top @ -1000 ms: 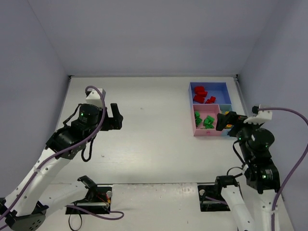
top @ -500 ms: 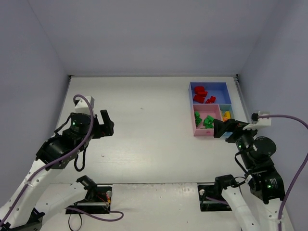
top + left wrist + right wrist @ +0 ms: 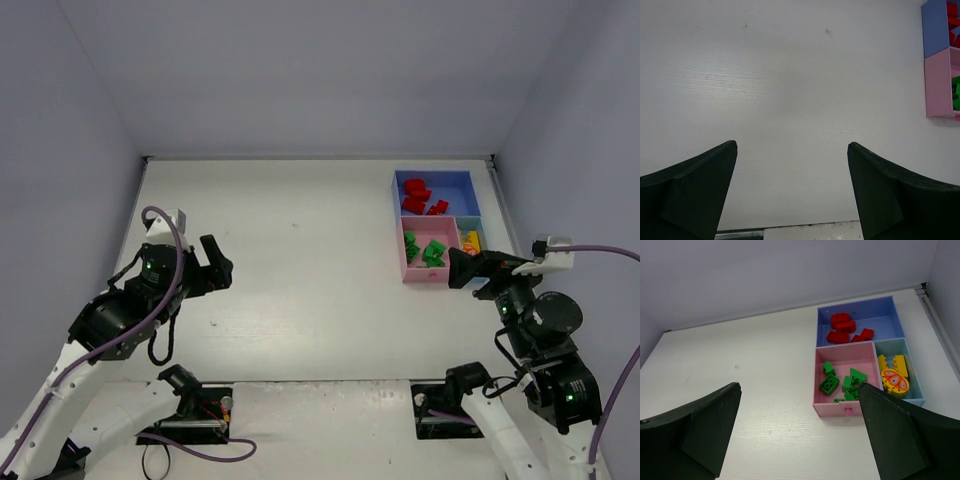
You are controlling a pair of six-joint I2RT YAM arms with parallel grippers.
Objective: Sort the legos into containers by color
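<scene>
Currently, each color occupies its own compartment.
Red legos [image 3: 845, 330] lie in the blue compartment [image 3: 880, 315], green legos [image 3: 840, 382] in the pink compartment [image 3: 840, 357], yellow legos [image 3: 892, 375] in the light-blue compartment [image 3: 914, 387]. Left gripper [image 3: 791, 145] and right gripper [image 3: 800, 385] hang above the surface [image 3: 300, 260], jaws spread wide.

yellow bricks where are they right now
In the right wrist view, the yellow bricks lie in the small light-blue compartment, right of the pink compartment holding green bricks.
</scene>
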